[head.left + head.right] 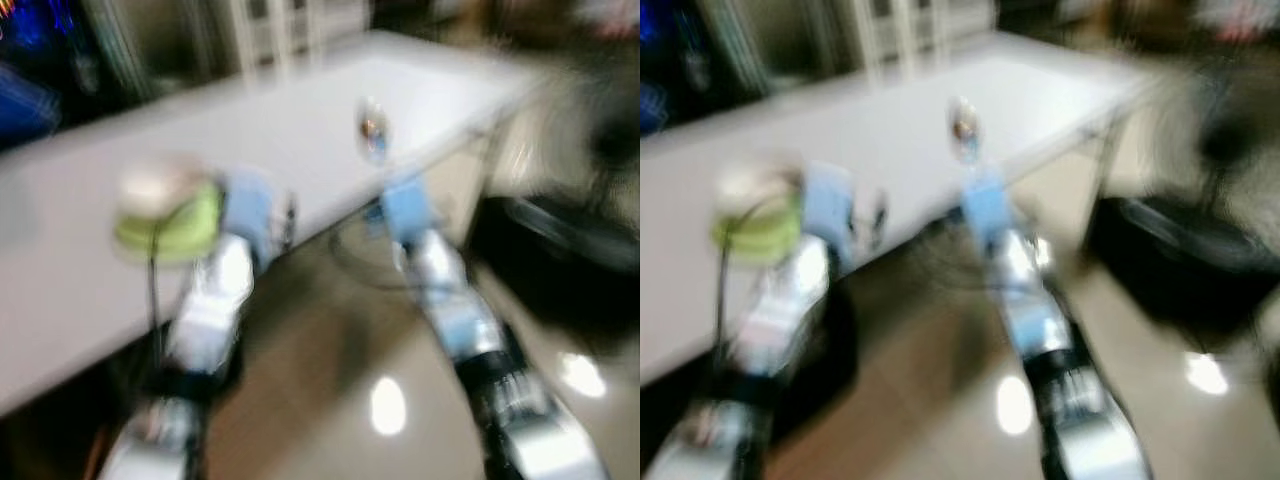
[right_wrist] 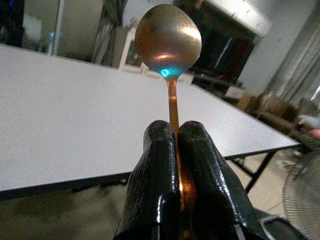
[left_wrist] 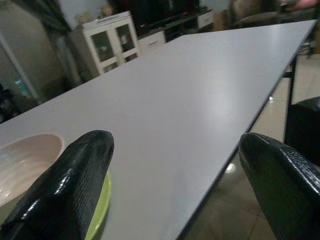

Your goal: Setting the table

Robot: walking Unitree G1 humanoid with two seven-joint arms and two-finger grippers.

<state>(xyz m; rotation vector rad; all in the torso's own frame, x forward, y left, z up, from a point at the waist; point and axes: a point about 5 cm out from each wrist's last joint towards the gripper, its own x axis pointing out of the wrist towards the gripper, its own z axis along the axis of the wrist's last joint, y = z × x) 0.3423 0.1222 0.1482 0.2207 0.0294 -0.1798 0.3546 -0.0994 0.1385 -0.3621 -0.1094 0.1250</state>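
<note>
Both eye views are blurred by motion. A long white table stretches ahead. On its near edge sits a cream bowl on a lime-green plate; the same plate lies just left of my left arm. My left gripper is open, its fingers wide apart above the table edge, one of them right beside the plate. My right gripper is shut on the handle of a metal spoon. The spoon points forward, roughly level, with its bowl end away from me, over the table's near edge.
A white glass-door cabinet stands beyond the far end of the table. A dark bulky object sits on the floor to the right, and a fan is close by. Glossy tiled floor lies under my arms.
</note>
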